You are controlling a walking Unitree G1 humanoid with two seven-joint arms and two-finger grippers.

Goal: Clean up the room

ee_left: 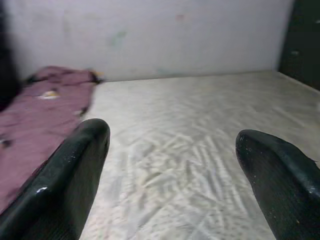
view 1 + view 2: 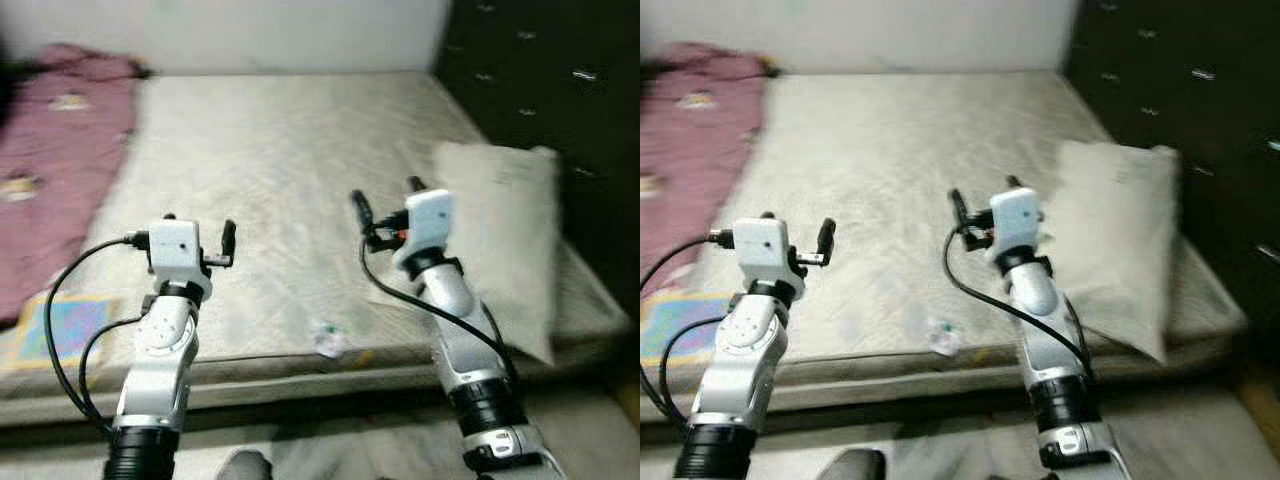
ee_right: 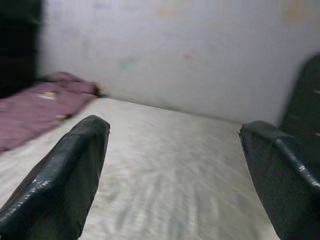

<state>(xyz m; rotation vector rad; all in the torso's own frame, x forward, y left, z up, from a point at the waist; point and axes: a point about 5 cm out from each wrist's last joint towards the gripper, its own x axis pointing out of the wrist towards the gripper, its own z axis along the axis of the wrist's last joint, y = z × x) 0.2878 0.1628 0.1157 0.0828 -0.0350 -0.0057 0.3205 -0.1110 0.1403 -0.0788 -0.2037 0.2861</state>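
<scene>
A wide bed with a bare beige mattress (image 2: 290,150) lies before me. A crumpled pink blanket (image 2: 55,150) covers its left side and also appears in the left wrist view (image 1: 40,110). A pale pillow (image 2: 500,230) rests on the right side, overhanging the front edge. A small crumpled wrapper (image 2: 327,338) sits near the front edge between my arms. My left gripper (image 2: 200,228) is open over the front left of the mattress, holding nothing. My right gripper (image 2: 387,197) is open too, just left of the pillow, its fingers (image 3: 60,175) empty.
A flat colourful item (image 2: 60,328) lies at the bed's front left corner. A dark tufted panel (image 2: 550,80) rises along the right side. A white wall (image 1: 150,35) closes off the far end. Floor (image 2: 330,450) runs along the bed's front edge.
</scene>
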